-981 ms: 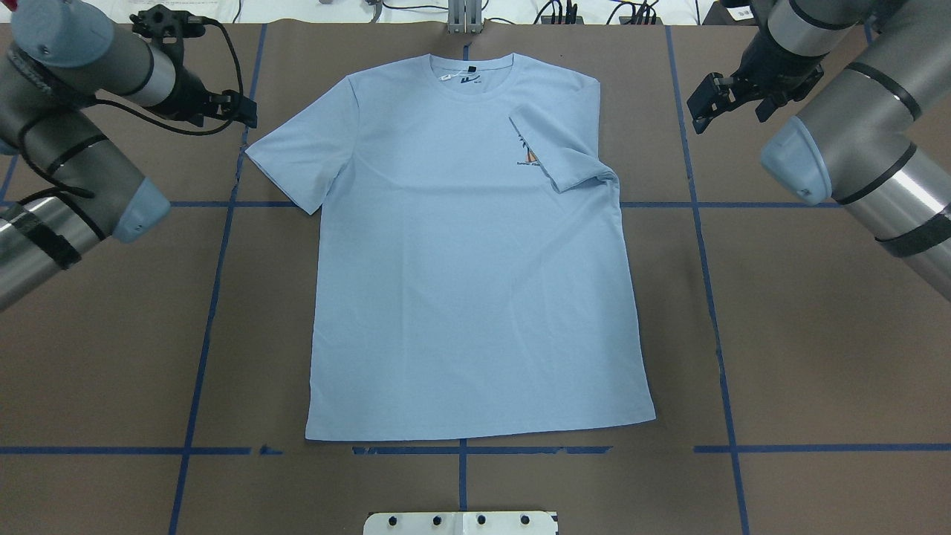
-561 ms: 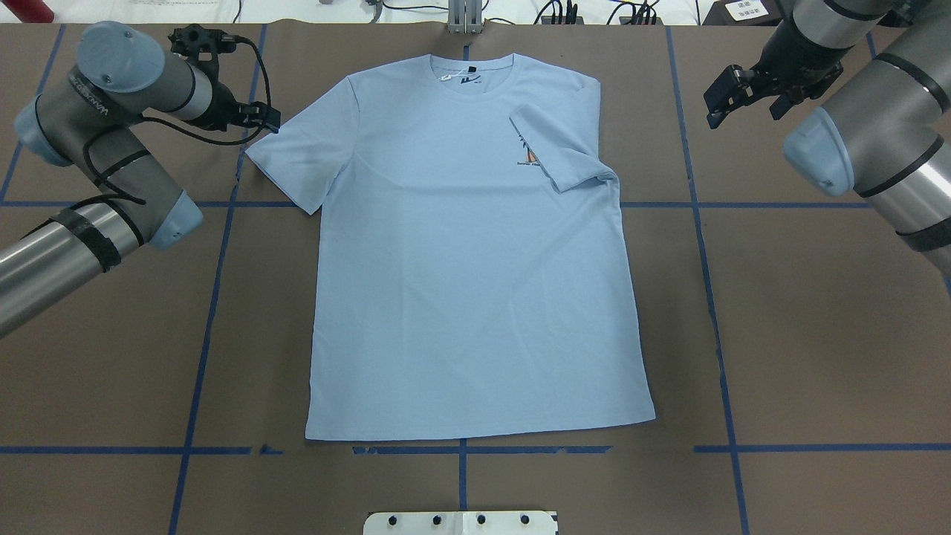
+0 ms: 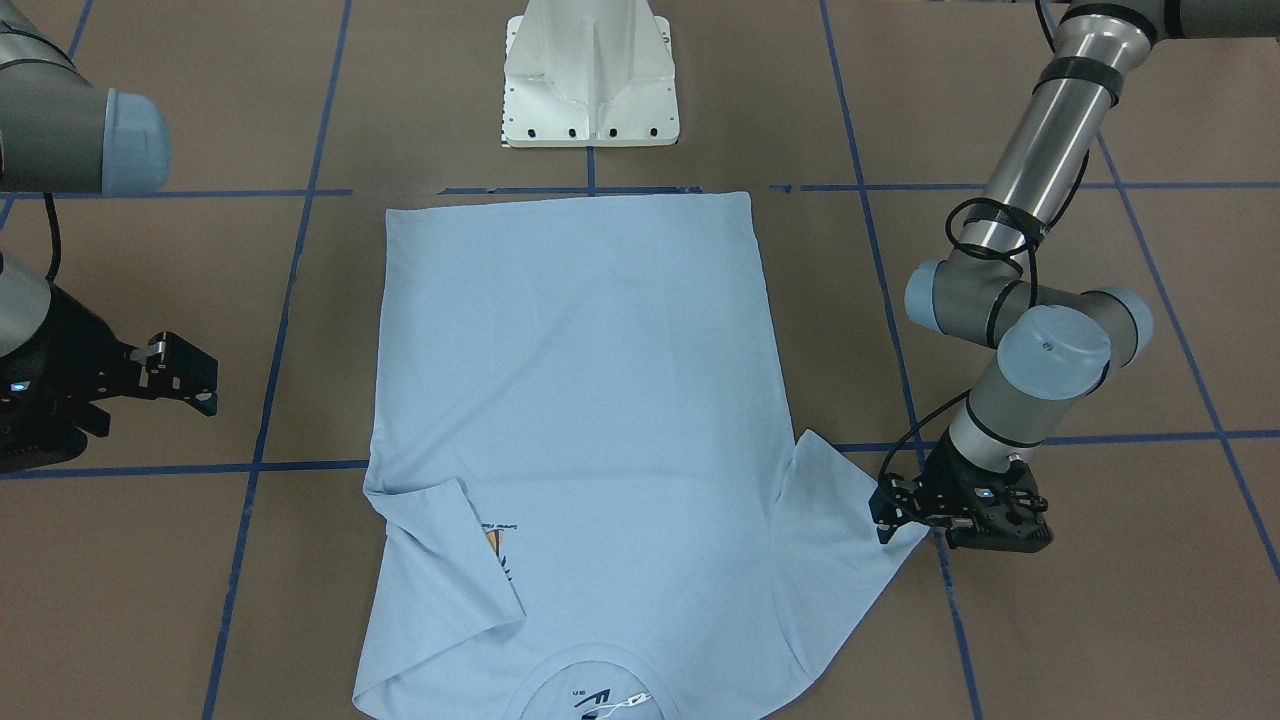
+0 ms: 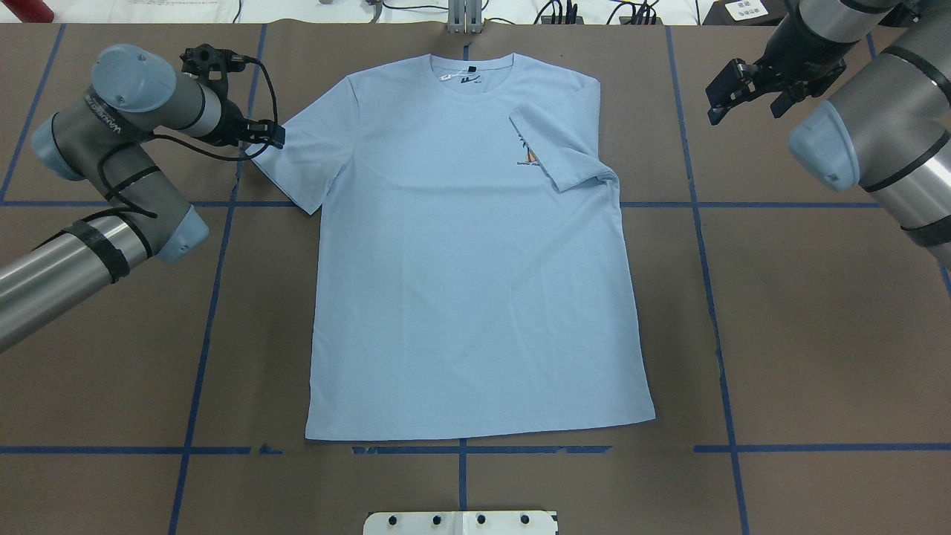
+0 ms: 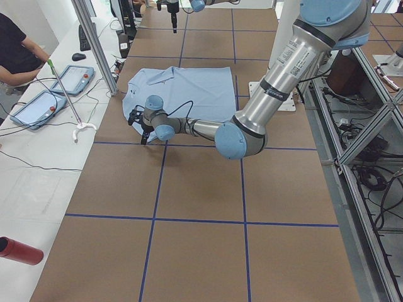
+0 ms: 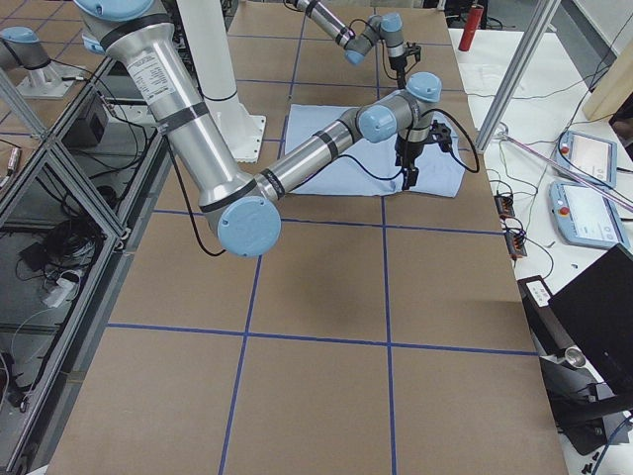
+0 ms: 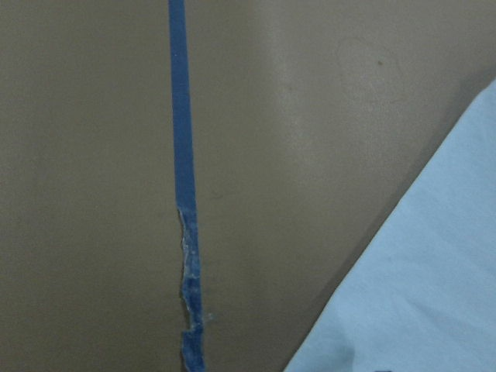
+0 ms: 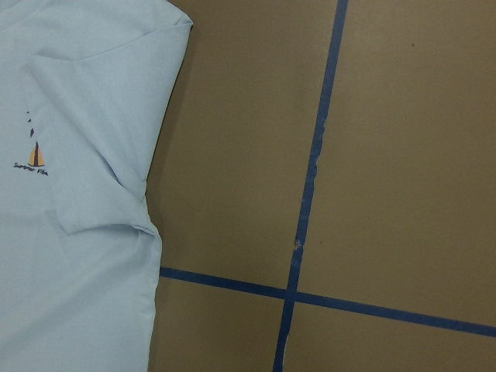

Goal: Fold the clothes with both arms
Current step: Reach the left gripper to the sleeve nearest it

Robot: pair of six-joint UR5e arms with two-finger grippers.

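Evidently to match the already folded sleeve [image 4: 565,152], the left gripper [image 4: 273,137], jaws unreadable, sat at the flat T-shirt's [image 4: 468,297] spread sleeve [image 4: 301,163] on the table [image 4: 817,334], while the right gripper [image 4: 719,93] hovered aside, jaws apart.

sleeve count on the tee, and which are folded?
2. The spread sleeve lies flat by the left gripper; the folded sleeve is turned inward over the T-shirt, partly covering the chest print.

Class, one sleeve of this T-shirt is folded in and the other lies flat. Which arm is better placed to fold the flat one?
The left arm: the left hand sits at the outer edge of the flat sleeve; the right hand hangs over bare table, apart from the folded sleeve.
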